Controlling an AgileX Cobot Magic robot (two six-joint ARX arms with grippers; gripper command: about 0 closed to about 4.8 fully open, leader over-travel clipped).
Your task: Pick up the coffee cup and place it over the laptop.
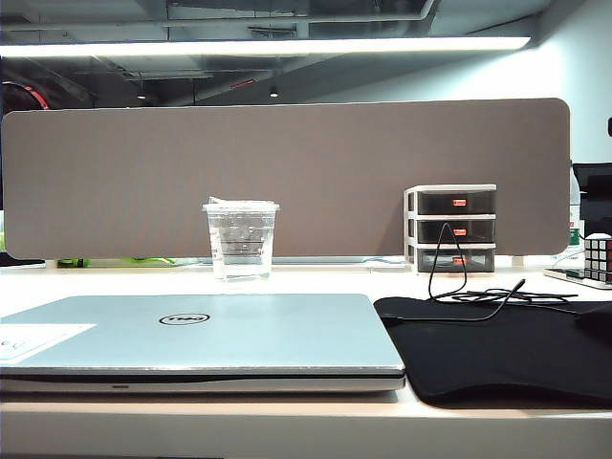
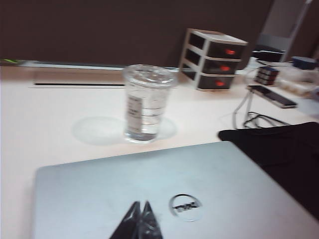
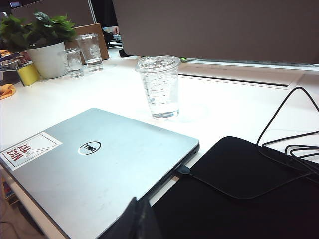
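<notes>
The coffee cup (image 1: 241,239), clear plastic with a flat lid, stands upright on the white desk just behind the laptop (image 1: 239,335). The laptop is a shut silver Dell lying flat at the front left. Neither gripper shows in the exterior view. In the left wrist view, my left gripper (image 2: 140,204) hovers over the laptop (image 2: 99,194) lid, tips pressed together and empty, well short of the cup (image 2: 146,104). In the right wrist view, my right gripper (image 3: 137,201) is shut and empty at the laptop (image 3: 114,164) edge beside the black mat, with the cup (image 3: 160,89) farther off.
A black cloth mat (image 1: 497,349) lies right of the laptop with a black cable (image 1: 459,287) across it. A small drawer unit (image 1: 451,229) and a puzzle cube (image 1: 598,256) stand at the back right before the grey divider (image 1: 287,172). A potted plant (image 3: 47,59) and two glasses (image 3: 89,50) stand far left.
</notes>
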